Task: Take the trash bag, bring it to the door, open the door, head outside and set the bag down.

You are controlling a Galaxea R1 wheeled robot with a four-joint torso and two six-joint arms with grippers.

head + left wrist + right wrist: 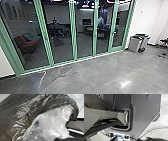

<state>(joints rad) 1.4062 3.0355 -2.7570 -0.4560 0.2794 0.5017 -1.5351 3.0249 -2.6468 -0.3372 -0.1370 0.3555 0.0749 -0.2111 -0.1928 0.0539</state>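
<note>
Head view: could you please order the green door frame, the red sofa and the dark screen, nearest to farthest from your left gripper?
1. Green door frame, in front of the glass room.
2. Red sofa, behind the glass, left.
3. Dark screen, on the room's back wall.

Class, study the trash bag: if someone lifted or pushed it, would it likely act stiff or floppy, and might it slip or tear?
The trash bag would probably be floppy, since its dark film folds and creases. Its glossy highlights suggest it may be slippery. The crumpled pale plastic looks thin, so it might tear if tugged.
</note>
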